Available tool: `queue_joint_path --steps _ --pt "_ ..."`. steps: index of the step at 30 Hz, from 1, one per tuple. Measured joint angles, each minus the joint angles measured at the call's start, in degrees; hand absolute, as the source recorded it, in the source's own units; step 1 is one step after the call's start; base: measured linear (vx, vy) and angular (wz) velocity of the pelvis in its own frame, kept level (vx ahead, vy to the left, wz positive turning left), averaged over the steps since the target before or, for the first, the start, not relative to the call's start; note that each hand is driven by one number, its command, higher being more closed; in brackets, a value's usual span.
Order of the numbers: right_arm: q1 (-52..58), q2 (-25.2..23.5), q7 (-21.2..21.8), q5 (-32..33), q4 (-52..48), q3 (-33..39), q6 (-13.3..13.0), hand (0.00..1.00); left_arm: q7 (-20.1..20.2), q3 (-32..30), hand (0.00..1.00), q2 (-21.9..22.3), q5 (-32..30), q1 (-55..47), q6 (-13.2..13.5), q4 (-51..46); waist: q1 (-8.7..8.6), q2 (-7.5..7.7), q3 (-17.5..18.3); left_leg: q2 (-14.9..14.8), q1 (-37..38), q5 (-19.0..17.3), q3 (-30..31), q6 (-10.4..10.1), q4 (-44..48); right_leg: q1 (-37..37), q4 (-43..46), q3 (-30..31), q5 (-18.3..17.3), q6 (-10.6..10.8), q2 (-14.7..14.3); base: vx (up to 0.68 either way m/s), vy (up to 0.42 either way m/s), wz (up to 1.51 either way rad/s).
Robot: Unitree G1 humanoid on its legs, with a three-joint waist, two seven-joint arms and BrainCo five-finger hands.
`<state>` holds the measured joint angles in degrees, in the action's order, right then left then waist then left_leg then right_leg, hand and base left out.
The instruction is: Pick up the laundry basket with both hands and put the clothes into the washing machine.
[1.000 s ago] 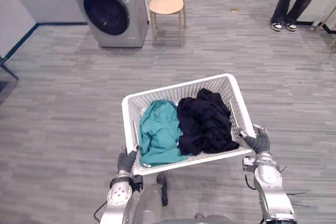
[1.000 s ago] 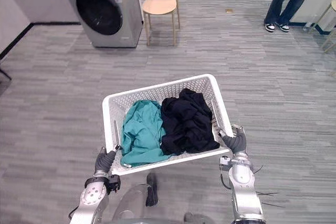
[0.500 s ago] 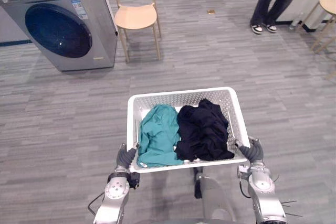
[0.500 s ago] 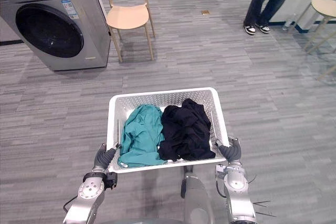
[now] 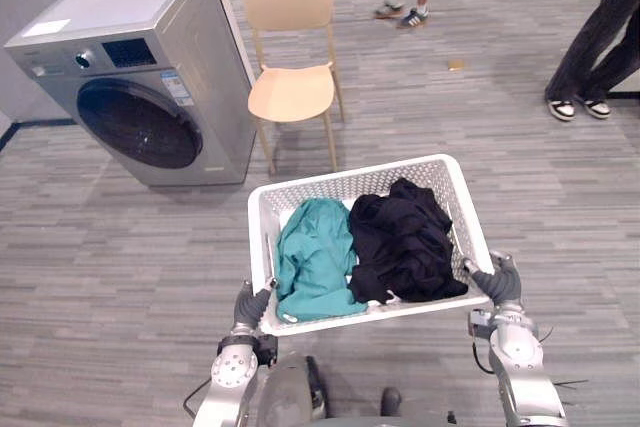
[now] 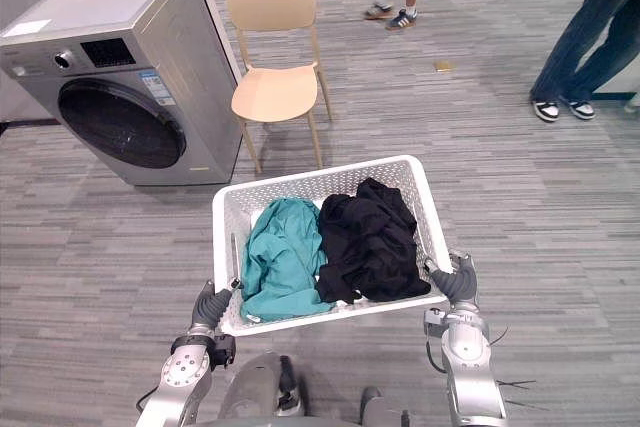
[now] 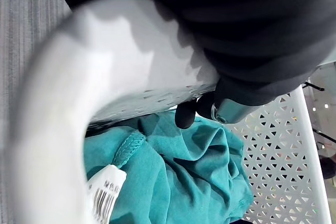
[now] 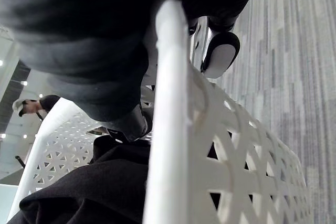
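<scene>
Grip: left hand (image 5: 248,305) and right hand (image 5: 497,282) each clenched on a side rim of the laundry basket (image 5: 340,184).
Risk: an uneven carry tips the basket and spills the teal garment (image 5: 315,265).
Obstacle: washing machine (image 5: 150,97) beyond the basket, door apparently closed.

Silver-grey left arm (image 5: 232,379) and right arm (image 5: 516,362), each ending in a rounded wrist housing. Left hand (image 5: 249,303) and right hand (image 5: 497,281) wear dark ribbed covers; fingertips dark.

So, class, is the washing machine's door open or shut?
Shut: the round dark door sits flush in the front of the washing machine.
</scene>
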<state>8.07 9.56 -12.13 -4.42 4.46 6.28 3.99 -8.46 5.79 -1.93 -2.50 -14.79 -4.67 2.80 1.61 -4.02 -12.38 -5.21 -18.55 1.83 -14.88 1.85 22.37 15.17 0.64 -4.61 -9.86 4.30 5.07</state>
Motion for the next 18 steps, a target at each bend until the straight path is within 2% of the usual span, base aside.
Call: queue_joint_path --steps 1,2,3,4,5,6,8,9,10,11,12,13,14,15,16,17,18 --pt "-0.2 -0.6 0.2 0.2 0.8 0.0 0.0 1.0 0.2 -0.3 1.0 0.0 -0.5 -0.3 -0.1 -0.1 -0.21 0.23 -0.1 -0.8 -3.5 -3.9 -0.4 3.3 9.3 0.6 1.8 1.0 1.0 1.5 0.2 0.68 0.257 0.09" --pt "0.3 -1.1 0.3 0.3 1.5 0.1 -0.1 1.0 0.7 -0.1 1.0 -0.6 -0.5 -0.9 -0.2 0.1 0.18 0.87 0.2 0.1 -3.1 -6.6 -0.6 2.8 11.5 -0.9 9.8 1.8 -0.9 4.3 0.9 0.77 0.296 -0.18" --pt "0.6 -1.3 0.8 0.3 1.7 0.1 -0.1 1.0 0.7 0.0 1.0 -0.5 -0.5 -1.5 -0.2 0.1 0.71 1.29 0.3 0.3 0.5 -10.5 -1.1 2.0 8.7 -5.0 21.2 2.4 -2.8 7.4 1.8 0.59 0.222 -0.18" --pt "0.6 -1.9 1.0 0.3 2.3 0.2 -0.1 1.0 0.7 0.0 1.0 -1.5 -0.5 -1.5 -0.5 0.3 0.47 2.95 0.4 2.2 2.9 -12.2 -1.4 1.4 7.6 -10.3 35.1 3.6 -2.3 10.3 3.8 0.58 0.172 0.04" --pt "0.8 -2.6 1.1 0.1 2.8 0.2 -0.1 1.0 0.8 0.0 1.0 -2.4 -0.5 -1.3 -0.9 0.3 0.06 4.04 0.5 3.9 5.3 -13.5 -1.2 2.3 6.5 -15.9 47.7 4.6 -1.6 11.2 5.6 0.61 0.139 0.37" --pt "0.7 -2.8 1.2 -0.2 3.9 0.0 -0.1 1.0 0.7 0.1 1.0 -2.7 -0.5 -1.6 -1.3 0.3 -0.79 3.92 0.4 5.4 9.7 -14.8 -0.4 2.6 4.4 -20.4 56.7 4.1 -2.7 8.8 6.0 0.62 0.127 0.35" --pt "1.1 -3.2 1.2 -0.5 4.7 -0.3 -0.1 1.0 0.7 0.1 1.0 -3.0 -0.5 -2.0 -1.4 0.3 -0.96 3.05 0.2 5.9 16.2 -15.3 0.8 3.1 0.3 -23.9 57.8 2.0 -5.3 3.9 5.6 0.61 0.084 0.3" --pt "1.6 -3.5 1.2 -0.5 4.5 -0.4 -0.1 1.0 0.6 0.1 1.0 -3.4 -0.5 -1.9 -1.4 0.1 -1.1 2.1 0.5 5.8 21.1 -15.3 3.2 3.1 -3.6 -27.4 53.0 -0.6 -7.4 0.5 3.7 0.57 0.036 0.42" --pt "1.8 -3.7 1.2 -0.5 3.9 -0.4 -0.1 1.0 0.6 0.1 1.0 -3.7 -0.5 -1.6 -1.4 0.1 -1.19 2.06 0.5 5.7 22.6 -15.3 4.2 3.1 -4.7 -28.9 50.9 -1.1 -7.9 -0.3 2.8 0.56 -0.017 0.69" --pt "2.5 -3.7 1.2 -0.5 2.2 -0.4 -0.1 1.0 0.6 0.1 1.0 -4.1 -0.4 -1.1 -1.4 0.1 -1.59 2.12 0.5 5.4 25.0 -15.3 5.8 3.1 -6.0 -32.0 44.4 -2.2 -7.9 -0.9 1.1 0.56 -0.064 0.86" --pt "3.0 -3.6 1.1 -0.5 0.7 -0.3 -0.1 1.0 0.6 0.3 1.0 -4.1 -0.4 -0.8 -1.3 0.1 -2.4 2.12 0.5 5.1 26.9 -15.4 7.3 2.8 -7.0 -33.9 34.2 -2.3 -5.4 -1.5 -0.4 0.57 -0.085 0.94" --pt "3.2 -3.6 1.1 -0.5 0.3 -0.3 -0.1 1.0 0.6 0.4 1.0 -4.1 -0.4 -0.8 -1.3 0.1 -2.59 2.25 0.7 5.2 28.1 -15.7 7.5 2.1 -7.9 -34.2 27.6 -2.1 -2.6 -1.1 -1.2 0.68 -0.125 0.9" --pt "3.8 -3.4 1.1 -0.5 -0.5 -0.4 -0.1 1.0 0.7 0.8 1.0 -4.4 -0.4 -0.9 -1.0 -0.1 -2.61 3.29 1.4 6.3 30.5 -17.2 8.2 -0.9 -9.0 -34.3 15.9 -1.2 6.7 -2.2 -1.9 0.46 -0.087 0.65" --pt "4.1 -3.4 1.1 -0.5 -0.5 -0.4 -0.1 1.0 0.7 1.0 1.0 -4.5 -0.4 -1.2 -1.1 0.1 -2.79 3.57 1.8 6.3 32.0 -18.6 9.1 -2.9 -9.0 -34.2 14.9 -0.8 14.8 -3.9 -2.2 0.73 -0.157 0.43" --pt "4.2 -2.2 1.1 -0.5 0.6 -0.3 0.0 1.0 0.7 0.7 1.0 -2.5 -0.4 -1.4 -1.1 2.2 -2.23 0.17 3.1 3.3 33.3 -19.8 10.9 -3.5 -8.6 -33.8 17.5 -1.4 14.5 -5.8 -4.0 0.61 -0.154 0.33" --pt "3.9 -2.2 1.1 -0.6 0.4 -0.2 0.3 1.0 0.7 0.7 1.0 -1.6 -0.5 -1.4 -1.1 2.2 -2.27 -0.43 3.5 2.3 32.3 -18.1 12.3 -5.1 -5.2 -33.2 19.2 -2.6 11.0 -6.0 -4.0 0.71 -0.19 0.28" --pt "4.3 -2.3 1.1 -0.6 0.1 -0.1 0.4 1.0 0.7 0.8 1.0 -1.6 -0.5 -1.5 -1.1 2.1 -2.39 -0.49 3.5 2.1 31.4 -17.1 12.6 -5.5 -2.5 -32.6 20.1 -3.4 9.4 -6.1 -3.8 0.52 -0.162 0.58"
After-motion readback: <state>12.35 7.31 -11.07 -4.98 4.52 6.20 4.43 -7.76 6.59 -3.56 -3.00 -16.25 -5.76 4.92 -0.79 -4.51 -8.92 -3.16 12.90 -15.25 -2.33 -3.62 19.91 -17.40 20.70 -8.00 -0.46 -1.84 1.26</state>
